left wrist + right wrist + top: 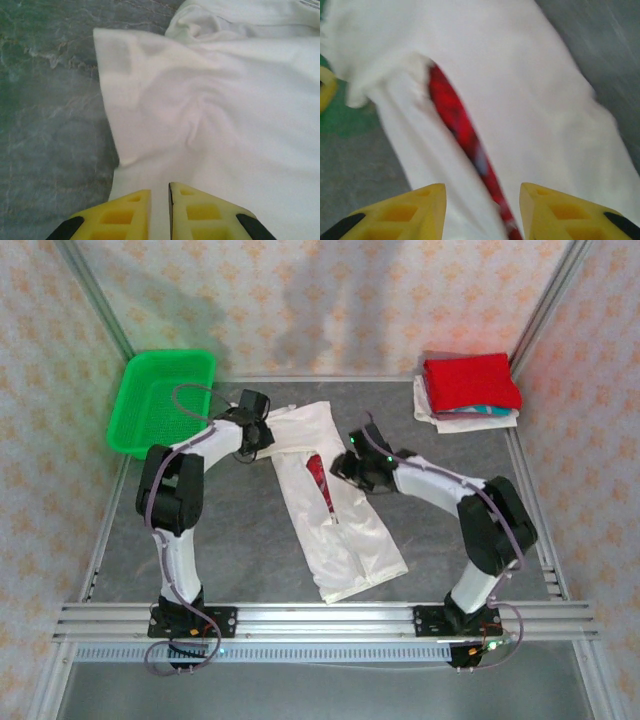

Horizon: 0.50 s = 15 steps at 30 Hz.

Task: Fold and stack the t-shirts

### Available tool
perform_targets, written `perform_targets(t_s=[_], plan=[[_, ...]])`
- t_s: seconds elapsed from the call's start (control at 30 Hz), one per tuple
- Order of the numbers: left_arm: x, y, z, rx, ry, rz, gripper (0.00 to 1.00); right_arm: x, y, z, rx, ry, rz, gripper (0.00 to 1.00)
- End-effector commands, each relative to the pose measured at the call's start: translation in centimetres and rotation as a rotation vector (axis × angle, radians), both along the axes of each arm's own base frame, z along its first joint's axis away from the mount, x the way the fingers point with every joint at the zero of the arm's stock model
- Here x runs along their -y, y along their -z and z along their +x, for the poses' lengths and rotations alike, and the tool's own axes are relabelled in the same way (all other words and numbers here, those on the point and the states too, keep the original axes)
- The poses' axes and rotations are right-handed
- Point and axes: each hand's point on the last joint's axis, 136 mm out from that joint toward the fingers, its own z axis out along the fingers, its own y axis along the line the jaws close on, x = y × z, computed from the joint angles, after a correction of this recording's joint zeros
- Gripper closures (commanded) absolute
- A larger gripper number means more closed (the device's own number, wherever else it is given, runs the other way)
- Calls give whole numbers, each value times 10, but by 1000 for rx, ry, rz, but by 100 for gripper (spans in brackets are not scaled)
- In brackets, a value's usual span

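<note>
- Cream t-shirt point(345, 520) is lying mid-table point(240, 540), folded narrow, its long axis running far-left to near-right.
- Left arm point(175, 490) is reaching to its far-left corner, while the right arm point(470, 500) is bending over the middle.
- Left end effector point(160, 189) is sitting nearly together on cloth; right end effector point(482, 192) is gaping apart.

You see the partly folded t-shirt point(340, 515) lying at the middle of the bench point(240, 550), the basket point(130, 415) behind it leftward, the stack of folded t-shirts point(470, 385) behind it rightward.

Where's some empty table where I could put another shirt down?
Bare table shows near-left of the cream t-shirt and between it and the folded stack. The middle is crowded; the green basket takes the far-left corner.
</note>
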Motion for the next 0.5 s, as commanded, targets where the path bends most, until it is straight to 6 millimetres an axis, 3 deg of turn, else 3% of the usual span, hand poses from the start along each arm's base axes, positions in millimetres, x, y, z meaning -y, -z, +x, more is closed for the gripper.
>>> perform_targets(t_s=[0.0,0.23,0.37,0.47], plan=[[17,7,-4,16,9,-26,84,20,26,3,-41,-154,-284,58],[30,40,3,-44,-14,-77,84,14,-2,40,62,-99,-228,58],[39,53,18,-52,-9,-106,84,27,-16,42,103,-44,-192,57],[48,57,40,-50,11,-111,84,43,-16,39,106,2,-191,58]])
